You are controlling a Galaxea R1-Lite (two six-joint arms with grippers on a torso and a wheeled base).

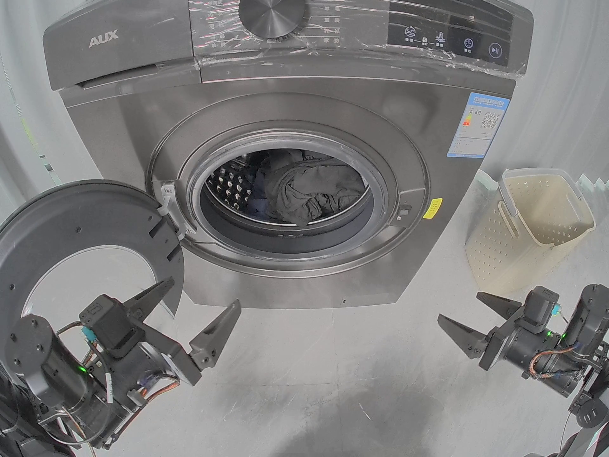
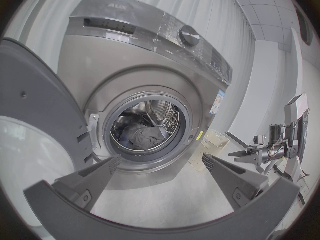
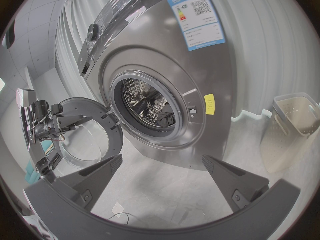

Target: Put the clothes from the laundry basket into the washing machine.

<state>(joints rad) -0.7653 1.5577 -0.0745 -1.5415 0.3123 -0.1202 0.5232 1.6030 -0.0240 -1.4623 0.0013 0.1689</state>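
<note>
Pale grey floor, white curtain behind: that is your workspace.

- Washing machine: grey front-loader, facing you. Round control knob on the top panel, under clear plastic film; blue label and yellow sticker on its front.
- Door: swung fully open to your left on its hinge.
- Drum: perforated steel, open to view.
- Clothes: a dark grey crumpled heap lying inside the drum, low and towards the front.
- Laundry basket: cream perforated plastic, on the floor to the machine's right, apart from it and near the curtain.
- Left gripper: low before the open door, fingers spread wide, gripping nothing.
- Right gripper: low on your right, just before the basket, fingers likewise parted, gripping nothing.
</note>
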